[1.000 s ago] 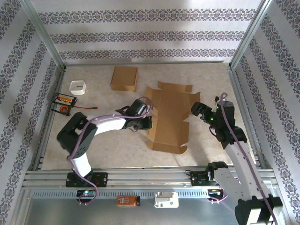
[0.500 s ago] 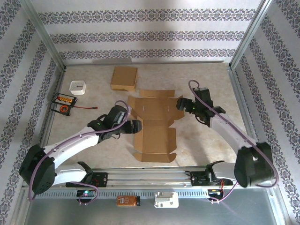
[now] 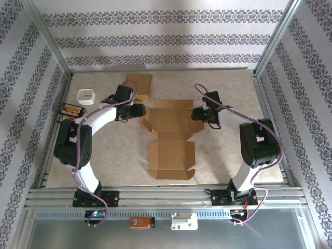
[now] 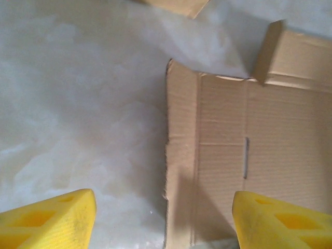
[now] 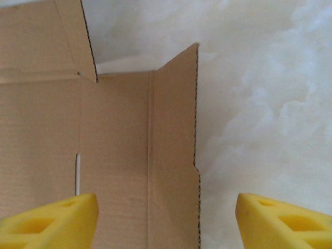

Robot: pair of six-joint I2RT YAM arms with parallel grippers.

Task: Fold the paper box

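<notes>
We see the flat box [image 3: 171, 137] still mid-table. Our left gripper [image 3: 139, 110] has moved up to its far left flap, while the right gripper [image 3: 197, 114] stays by the far right one. Both are spread wide and hold nothing.

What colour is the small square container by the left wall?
The small square container is white; it shows best in the top external view.

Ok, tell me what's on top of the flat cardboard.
Nothing rests on the cardboard. The left gripper and right gripper hang over its side edges, jaws open, one finger of each above it. The left gripper is clear of it; whether the right one touches it can't be told.
</notes>
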